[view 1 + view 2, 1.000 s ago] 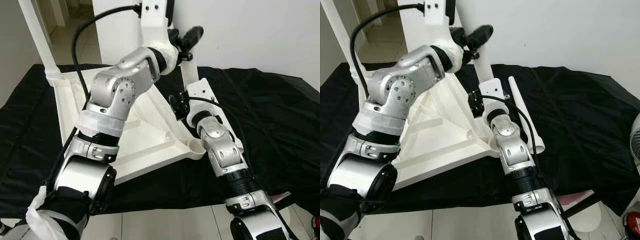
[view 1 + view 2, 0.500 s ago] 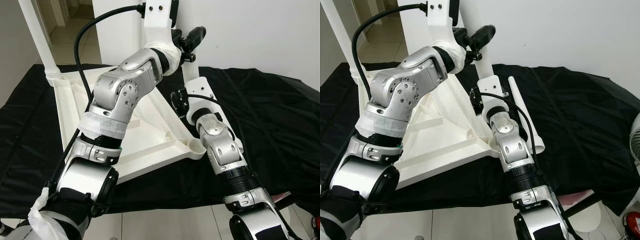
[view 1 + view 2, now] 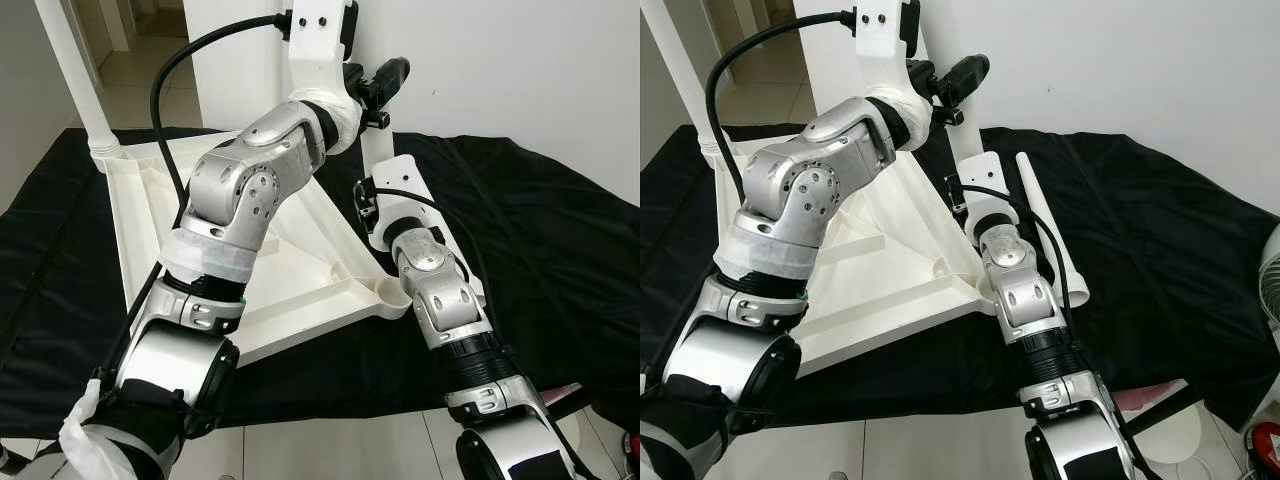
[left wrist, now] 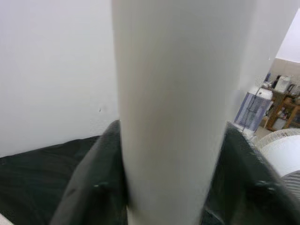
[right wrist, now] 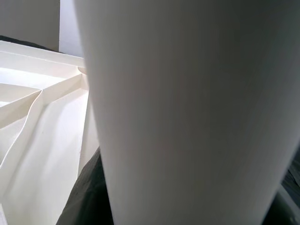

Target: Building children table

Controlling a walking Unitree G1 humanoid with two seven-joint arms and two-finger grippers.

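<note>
While both arms' fingers (image 4: 93, 187) clamp one white leg (image 4: 168, 108), a loose leg (image 3: 1045, 225) lies beside the tabletop (image 3: 300, 270).

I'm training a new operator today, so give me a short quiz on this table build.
1. True or false: the white tabletop lies upside down on the black cloth.
2. Whose jaws grip the upright leg higher up? A: the left arm. B: the right arm.
3. Fill in: ___ leg lies loose on the cloth.

Key: 1 true. 2 A. 3 one, the loose leg beside the tabletop.
</note>
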